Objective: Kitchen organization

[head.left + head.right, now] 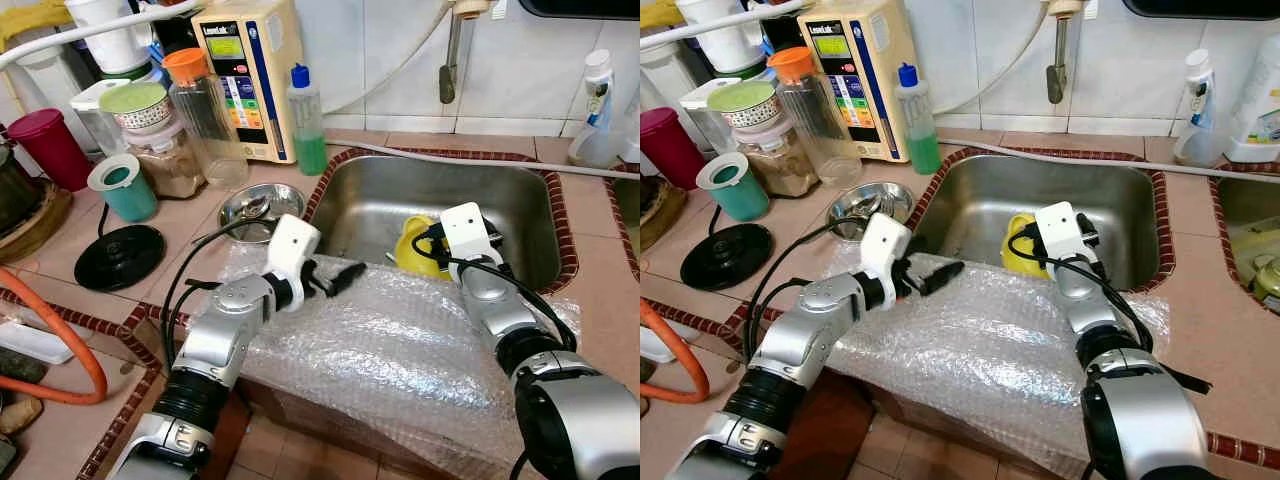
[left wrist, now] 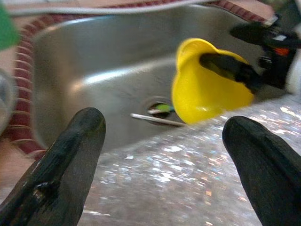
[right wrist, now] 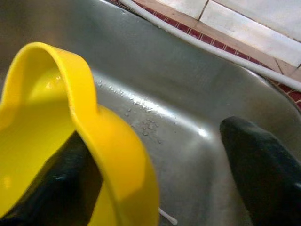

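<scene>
Tiled table around steel sink [image 1: 440, 200]; right gripper [image 3: 160, 160] fingers wide apart, one inside yellow cup [image 1: 415, 245] rim, not clamped; left gripper [image 1: 340, 275] fingers spread, empty, over bubble wrap [image 1: 400, 350]; risk: cup slips on wet steel if fingers close off-rim.

Yellow cup [image 3: 117, 155] in steel sink [image 3: 197, 94], right end effector [image 3: 160, 174] fingers straddling its rim
</scene>
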`<state>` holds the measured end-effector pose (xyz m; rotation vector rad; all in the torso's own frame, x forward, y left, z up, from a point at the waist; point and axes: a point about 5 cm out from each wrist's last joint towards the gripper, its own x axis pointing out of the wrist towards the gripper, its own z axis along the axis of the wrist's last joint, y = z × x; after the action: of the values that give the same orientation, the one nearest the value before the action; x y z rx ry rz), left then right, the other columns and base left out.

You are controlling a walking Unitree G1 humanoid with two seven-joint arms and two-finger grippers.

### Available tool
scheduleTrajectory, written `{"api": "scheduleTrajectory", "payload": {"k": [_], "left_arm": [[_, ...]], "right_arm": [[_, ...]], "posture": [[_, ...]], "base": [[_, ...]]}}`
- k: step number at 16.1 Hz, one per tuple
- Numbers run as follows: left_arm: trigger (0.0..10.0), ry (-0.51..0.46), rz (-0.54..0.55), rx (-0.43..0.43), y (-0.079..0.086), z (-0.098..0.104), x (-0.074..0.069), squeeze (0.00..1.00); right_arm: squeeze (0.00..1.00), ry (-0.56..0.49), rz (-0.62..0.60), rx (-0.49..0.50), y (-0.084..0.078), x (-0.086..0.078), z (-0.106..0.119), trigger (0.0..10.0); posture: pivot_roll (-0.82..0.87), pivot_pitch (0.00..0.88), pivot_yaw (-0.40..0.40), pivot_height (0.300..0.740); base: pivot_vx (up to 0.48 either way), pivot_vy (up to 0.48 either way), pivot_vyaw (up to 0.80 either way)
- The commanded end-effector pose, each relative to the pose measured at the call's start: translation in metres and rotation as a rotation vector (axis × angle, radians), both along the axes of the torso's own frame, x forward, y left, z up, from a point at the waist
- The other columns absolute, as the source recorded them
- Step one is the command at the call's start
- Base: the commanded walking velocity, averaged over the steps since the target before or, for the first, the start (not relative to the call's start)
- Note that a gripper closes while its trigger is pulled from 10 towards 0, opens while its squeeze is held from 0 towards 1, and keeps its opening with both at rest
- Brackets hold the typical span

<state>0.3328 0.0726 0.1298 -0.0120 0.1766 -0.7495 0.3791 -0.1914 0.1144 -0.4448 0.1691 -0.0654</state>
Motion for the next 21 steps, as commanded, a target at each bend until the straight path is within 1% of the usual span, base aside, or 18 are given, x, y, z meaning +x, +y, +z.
{"api": "scheduleTrajectory", "payload": {"k": [1, 2, 3, 5, 7, 8, 10, 11, 12, 13, 14, 15, 16, 17, 18, 19, 20, 21], "left_arm": [[10.0, -0.028, 0.047, 0.007, 0.006, 0.004, 0.005, 1.00], [10.0, -0.039, 0.080, -0.019, 0.004, 0.006, 0.008, 1.00], [10.0, -0.045, 0.090, -0.034, -0.002, 0.007, 0.010, 1.00], [10.0, -0.055, 0.097, -0.060, -0.009, 0.008, 0.010, 1.00], [10.0, -0.054, 0.106, -0.061, -0.011, 0.006, 0.010, 1.00], [10.0, -0.056, 0.128, -0.076, -0.012, 0.005, 0.011, 1.00], [10.0, -0.051, 0.140, -0.083, -0.013, 0.003, 0.009, 1.00], [10.0, -0.049, 0.136, -0.073, -0.015, 0.001, 0.008, 1.00], [10.0, -0.049, 0.127, -0.054, -0.016, -0.001, 0.007, 1.00], [10.0, -0.061, 0.119, -0.023, -0.016, -0.001, 0.007, 1.00], [10.0, -0.058, 0.124, -0.033, -0.014, 0.000, 0.008, 1.00], [10.0, -0.057, 0.130, -0.038, -0.013, 0.000, 0.008, 1.00], [10.0, -0.055, 0.132, -0.037, -0.013, -0.001, 0.008, 1.00], [10.0, -0.053, 0.133, -0.036, -0.013, -0.002, 0.008, 1.00], [10.0, -0.051, 0.125, -0.019, -0.013, -0.003, 0.008, 1.00], [10.0, -0.052, 0.122, -0.016, -0.014, -0.004, 0.008, 1.00], [10.0, -0.051, 0.113, -0.015, -0.015, -0.004, 0.007, 1.00], [10.0, -0.053, 0.101, -0.006, -0.016, -0.004, 0.006, 0.00]], "right_arm": [[1.00, -0.014, 0.015, 0.026, 0.006, 0.004, 0.006, 10.0], [1.00, -0.037, 0.024, 0.030, 0.007, 0.006, 0.012, 10.0], [1.00, -0.058, 0.025, 0.030, 0.004, 0.009, 0.020, 10.0], [1.00, -0.080, 0.024, 0.026, 0.002, 0.013, 0.030, 10.0], [1.00, -0.082, 0.023, 0.026, 0.001, 0.014, 0.032, 10.0], [1.00, -0.067, 0.032, 0.049, 0.003, 0.015, 0.032, 10.0], [1.00, 0.013, 0.072, 0.099, 0.008, 0.014, 0.024, 10.0], [1.00, 0.098, 0.110, 0.124, 0.013, 0.012, 0.014, 10.0], [1.00, 0.160, 0.135, 0.107, 0.016, 0.009, 0.006, 10.0], [1.00, 0.167, 0.143, 0.123, 0.016, 0.008, 0.004, 10.0], [1.00, 0.179, 0.140, 0.163, 0.016, 0.008, 0.003, 10.0], [1.00, 0.216, 0.172, 0.187, 0.018, 0.006, 0.000, 10.0], [1.00, 0.260, 0.224, 0.147, 0.021, 0.004, -0.004, 10.0], [1.00, 0.292, 0.230, 0.155, 0.020, 0.003, -0.007, 10.0], [1.00, 0.300, 0.258, 0.093, 0.018, 0.003, -0.005, 10.0], [1.00, 0.310, 0.250, 0.136, 0.015, 0.004, -0.003, 10.0], [1.00, 0.295, 0.241, 0.194, 0.010, 0.008, 0.006, 10.0], [1.00, 0.262, 0.240, 0.179, 0.006, 0.012, 0.016, 10.0]], "posture": [[0.08, 0.000, 0.148, 0.740], [0.07, 0.000, 0.135, 0.740], [0.06, 0.000, 0.111, 0.740], [0.04, 0.000, 0.083, 0.740], [0.04, 0.000, 0.069, 0.740], [0.03, 0.000, 0.048, 0.740], [0.03, 0.000, 0.045, 0.740], [0.03, 0.000, 0.045, 0.740], [0.04, 0.000, 0.043, 0.740], [0.05, 0.000, 0.039, 0.740], [0.05, 0.000, 0.037, 0.740], [0.05, 0.000, 0.037, 0.740], [0.05, 0.000, 0.038, 0.740], [0.05, 0.000, 0.035, 0.740], [0.05, 0.000, 0.036, 0.740], [0.05, 0.000, 0.036, 0.740], [0.05, 0.000, 0.037, 0.740], [0.05, 0.000, 0.043, 0.740]], "base": [[0.000, 0.000, 0.00], [0.000, 0.000, 0.00], [0.000, 0.000, 0.00], [0.000, 0.000, 0.00], [0.000, 0.000, 0.00], [0.000, 0.000, 0.00], [0.000, 0.000, 0.00], [0.000, 0.000, 0.00], [0.000, 0.000, 0.00], [0.000, 0.000, 0.00], [0.000, 0.000, 0.00], [0.000, 0.000, 0.00], [0.000, 0.000, 0.00], [0.000, 0.000, 0.00], [0.000, 0.000, 0.00], [0.000, 0.000, 0.00], [0.000, 0.000, 0.00], [0.000, 0.000, 0.00]]}}
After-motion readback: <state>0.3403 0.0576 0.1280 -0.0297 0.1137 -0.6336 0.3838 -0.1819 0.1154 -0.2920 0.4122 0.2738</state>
